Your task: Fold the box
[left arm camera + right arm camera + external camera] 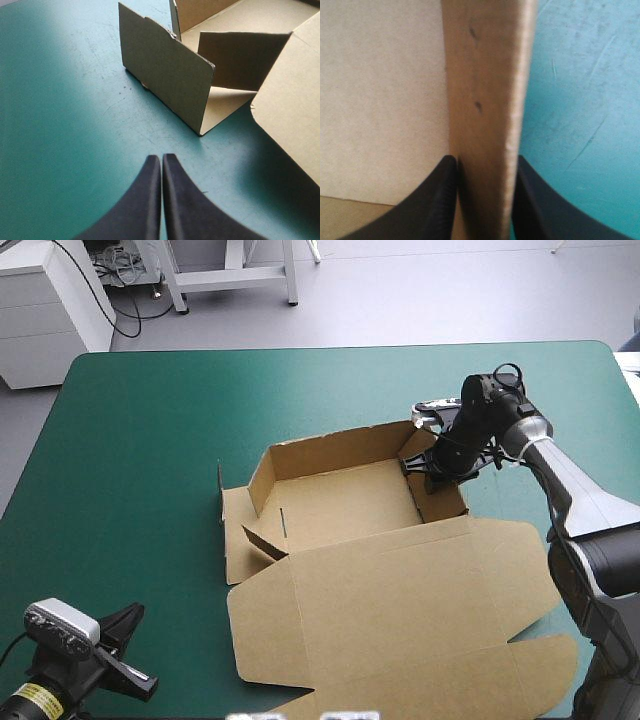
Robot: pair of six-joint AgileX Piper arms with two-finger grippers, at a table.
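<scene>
Down at the near left corner of the teal-green covered bench (130, 440), the left gripper (161, 160) points across bare cover, its black fingers (140, 200) pressed together into one point, holding nothing. Just ahead of it stands an upright side panel (165, 75) of the brown cut-board box (390, 580), clear of the fingertips. The box lies mid-bench, a little right of centre: a shallow tray with back and side walls raised, and its wide lid panel (400, 610) lying flat toward the near edge. Over on the right, the right gripper (484, 165) reaches down at the tray's right wall (440, 495), fingers closing on that board, one inside the tray, one outside over the cover.
</scene>
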